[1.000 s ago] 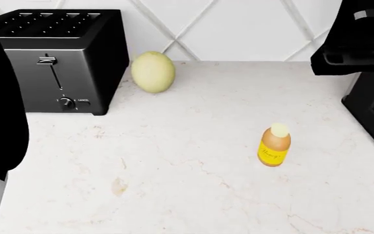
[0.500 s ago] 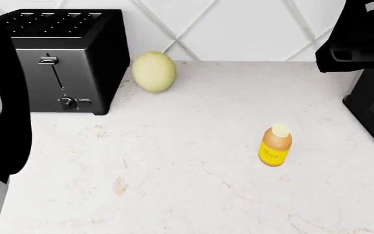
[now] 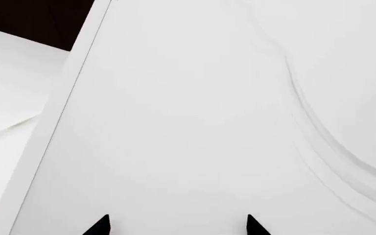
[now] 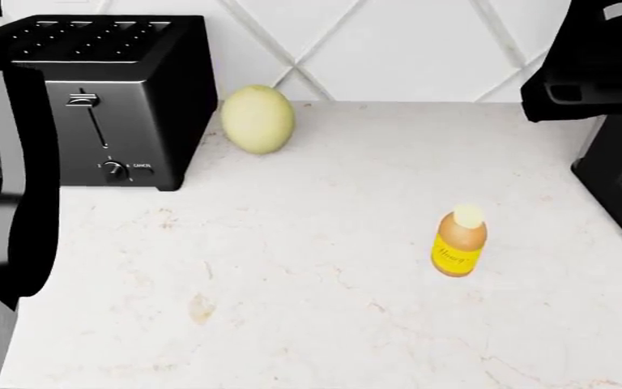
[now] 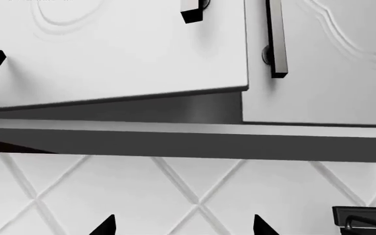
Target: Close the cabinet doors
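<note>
**Left cabinet door ajar, both end effectors raised toward the cabinet**

In the right wrist view, two white cabinet doors are seen from below. The left-hand door [image 5: 109, 54] is swung slightly out of line, its lower edge standing proud of the cabinet base, while the neighbouring door [image 5: 325, 73] lies flush. A dark bar handle [image 5: 276, 39] is mounted on the flush door; only the tip of the other handle [image 5: 191, 12] is shown. Diamond-patterned backsplash tiles [image 5: 175, 196] are visible beneath the cabinet.

The right end effector [image 5: 182, 226] is held with its fingertips spread apart and nothing between them. The left end effector [image 3: 176, 226] is likewise spread and empty, pointed closely at a white panelled surface [image 3: 195, 122], probably a door face, though contact cannot be judged.

In the head view, a toaster [image 4: 117, 89], a pale round melon [image 4: 257, 119] just beside it, and a honey bottle [image 4: 456, 241] standing well apart are seen on the marble counter [image 4: 289, 284].
</note>
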